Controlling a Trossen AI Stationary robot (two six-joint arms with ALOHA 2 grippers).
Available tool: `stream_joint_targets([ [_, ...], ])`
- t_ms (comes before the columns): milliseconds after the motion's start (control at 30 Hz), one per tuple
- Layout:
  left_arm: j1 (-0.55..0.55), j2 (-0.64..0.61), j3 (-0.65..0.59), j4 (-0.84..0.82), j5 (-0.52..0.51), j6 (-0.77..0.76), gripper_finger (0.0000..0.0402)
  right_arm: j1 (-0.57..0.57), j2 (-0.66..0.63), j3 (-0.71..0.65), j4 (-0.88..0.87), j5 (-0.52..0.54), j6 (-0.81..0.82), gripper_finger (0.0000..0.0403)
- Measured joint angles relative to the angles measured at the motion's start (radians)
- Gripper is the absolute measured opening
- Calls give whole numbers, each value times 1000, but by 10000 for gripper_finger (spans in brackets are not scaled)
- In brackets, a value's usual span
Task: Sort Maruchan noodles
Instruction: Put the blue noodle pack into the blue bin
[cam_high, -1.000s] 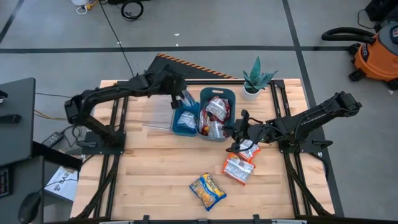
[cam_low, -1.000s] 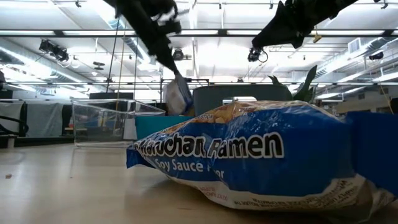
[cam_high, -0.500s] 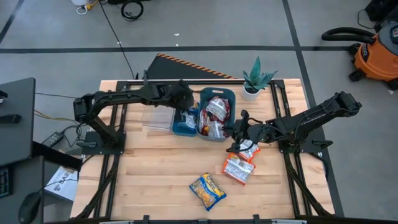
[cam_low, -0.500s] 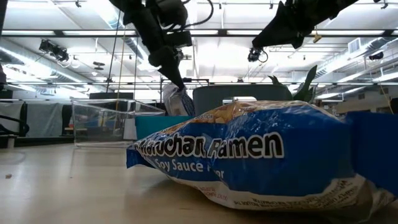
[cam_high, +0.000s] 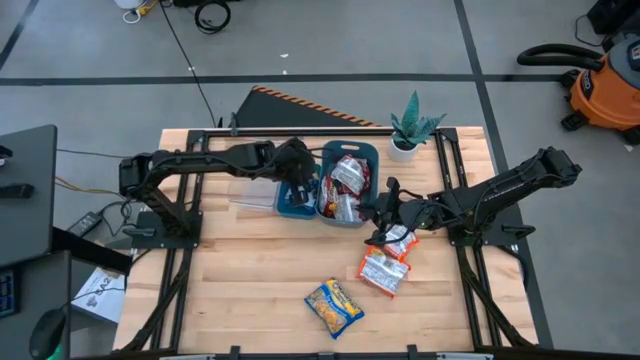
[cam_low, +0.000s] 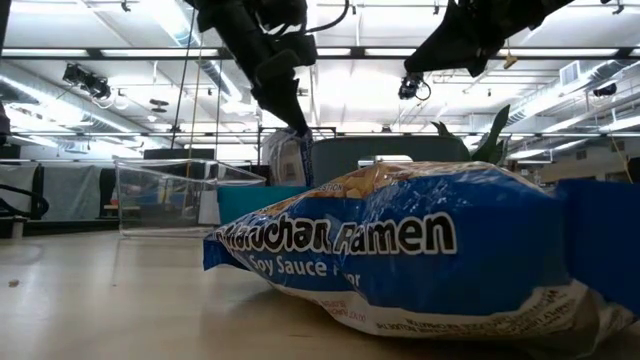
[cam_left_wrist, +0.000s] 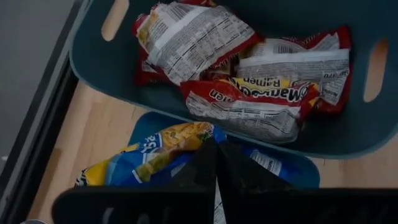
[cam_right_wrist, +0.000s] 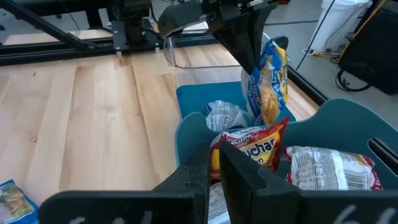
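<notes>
Maruchan noodles (cam_high: 334, 307), crinkly yellow-blue pkt

A robotics lab or workshop: grey concrete floor (cam_high: 350, 40) with dark tape lines, an orange-and-black shop vacuum (cam_high: 603, 85), and long ceiling strip lights (cam_low: 150, 53).

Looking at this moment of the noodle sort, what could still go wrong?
The left gripper pinches only the top edge of a yellow-and-blue packet hanging over the smaller blue bin; it might slip or drop crooked onto the rim. That arm works close beside the red packets' bin, so a swing could nudge it. The right gripper is empty but nearby, so the arms might crowd.
</notes>
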Motion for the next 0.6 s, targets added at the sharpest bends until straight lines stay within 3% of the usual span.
stream_joint_targets([
  [433, -35, 0, 0, 82, 5, 53, 16, -5, 0, 0, 0, 1, -20, 39],
  [600, -33, 0, 0, 42, -32, 53, 57, -5, 0, 0, 0, 1, -10, 39],
])
